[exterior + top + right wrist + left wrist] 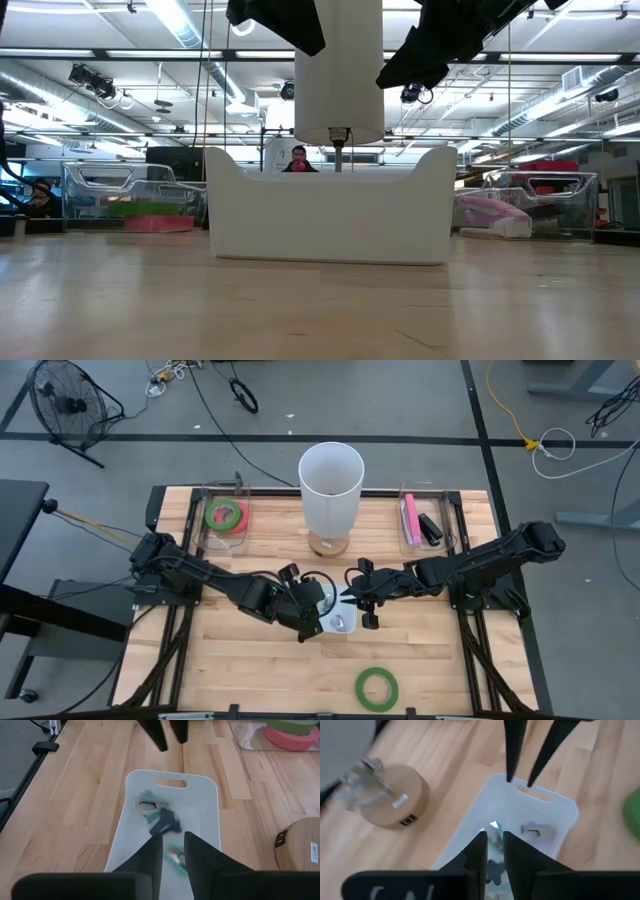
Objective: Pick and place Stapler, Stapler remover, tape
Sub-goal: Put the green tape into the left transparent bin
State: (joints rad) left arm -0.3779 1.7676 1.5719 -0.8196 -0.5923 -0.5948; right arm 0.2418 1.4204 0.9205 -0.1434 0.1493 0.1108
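A white bin (338, 622) stands on the table's middle and holds small teal and black items (160, 817). My left gripper (493, 840) hovers above one end of the bin with its fingers almost together and nothing between them. My right gripper (173, 842) hovers above the other end, facing it, open by a narrow gap and empty. In the high view the two grippers (318, 603) (350, 596) nearly meet over the bin. A green tape ring (377, 687) lies flat near the table's front edge. A pink stapler (410, 520) lies in the clear tray at the far right.
A tall white lamp (330, 485) on a round wooden base (395, 800) stands just behind the bin. A clear tray at the far left (225, 518) holds green and pink tape rolls. The far right tray (428, 520) also holds a black item. Bare wood lies at the front left.
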